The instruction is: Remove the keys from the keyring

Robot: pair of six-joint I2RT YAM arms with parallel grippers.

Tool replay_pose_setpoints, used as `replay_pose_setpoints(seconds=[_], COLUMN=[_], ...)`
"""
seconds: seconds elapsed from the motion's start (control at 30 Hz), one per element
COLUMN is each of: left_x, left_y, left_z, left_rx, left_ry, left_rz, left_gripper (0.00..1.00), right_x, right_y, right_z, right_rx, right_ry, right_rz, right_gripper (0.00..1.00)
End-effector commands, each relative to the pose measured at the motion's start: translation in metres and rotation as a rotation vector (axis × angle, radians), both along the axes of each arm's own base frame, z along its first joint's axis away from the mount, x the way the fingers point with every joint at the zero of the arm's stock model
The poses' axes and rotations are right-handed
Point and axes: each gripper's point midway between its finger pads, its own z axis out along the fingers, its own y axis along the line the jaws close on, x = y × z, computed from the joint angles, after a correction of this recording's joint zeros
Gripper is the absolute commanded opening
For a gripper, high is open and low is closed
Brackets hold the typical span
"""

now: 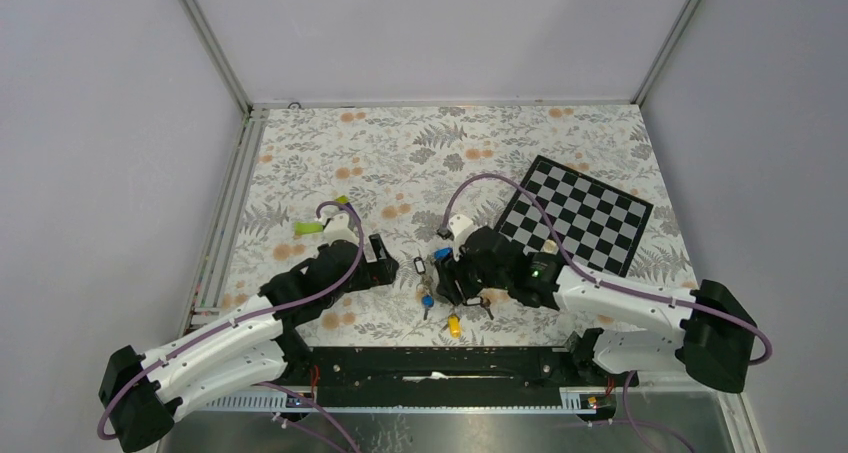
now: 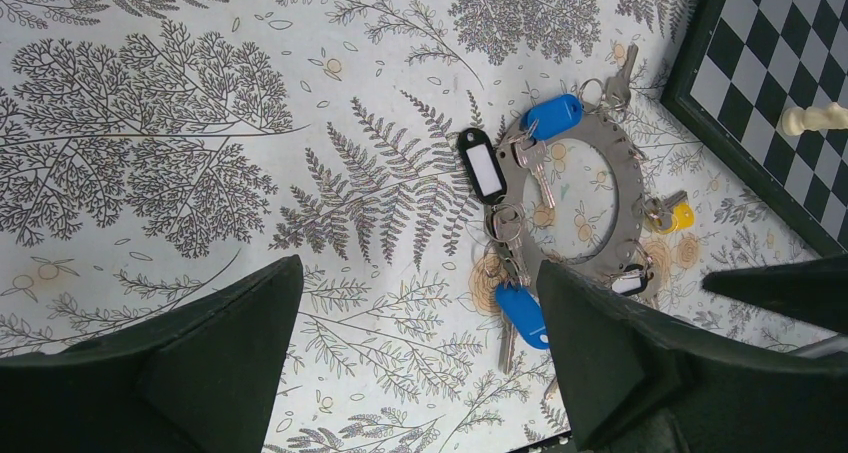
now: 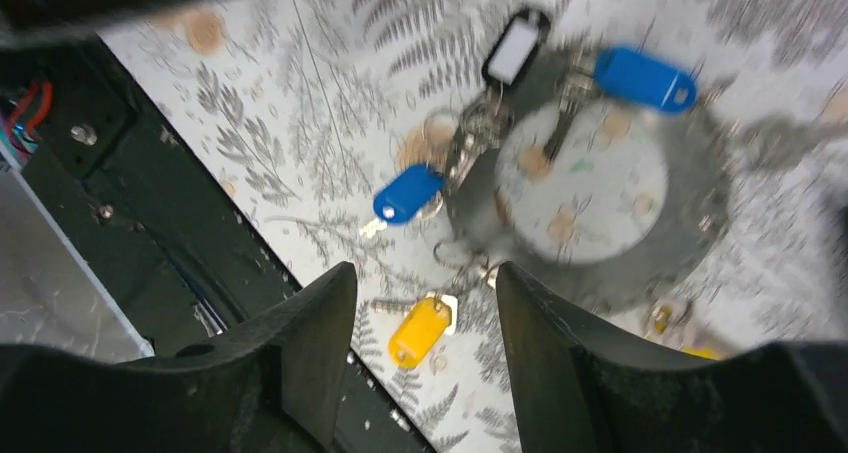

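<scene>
One grey keyring [image 2: 628, 178] lies flat on the worktop [image 2: 150, 93] just ahead of the widely spread left hand [image 2: 420, 268], toward its right finger. It is strung with keys [image 2: 535, 168] bearing two blue tags [image 2: 553, 115], two white-labelled black tags [image 2: 482, 165] and a yellow tag [image 2: 681, 216]. The right hand [image 3: 425, 271], fingers apart and pinching nothing, has the ring just beyond its fingertips; its camera shows a second yellow tag [image 3: 418, 330] nearest them, while the left wrist camera alone shows one white chess piece [image 2: 815, 120] on the chessboard [image 2: 760, 63].
</scene>
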Motion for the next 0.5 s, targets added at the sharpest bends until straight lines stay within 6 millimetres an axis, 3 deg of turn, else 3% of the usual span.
replay_pose_setpoints(seconds=[0.0, 0.23, 0.47], left_x=[0.003, 0.001, 0.002], left_y=[-0.003, -0.004, -0.008], left_z=[0.007, 0.004, 0.003], left_rx=[-0.032, -0.045, -0.033], left_ry=[-0.018, -0.011, -0.001], left_rz=[0.002, 0.0, -0.015], left_gripper=[0.95, 0.95, 0.95], right_x=[-0.017, -0.022, -0.041], right_y=[-0.007, -0.03, -0.008], right_z=[-0.02, -0.041, -0.048], right_rx=[-0.085, -0.189, -0.172], right_ry=[0.138, 0.242, 0.34], right_rz=[-0.157, -0.395, -0.375], right_gripper=[0.6, 0.61, 0.59])
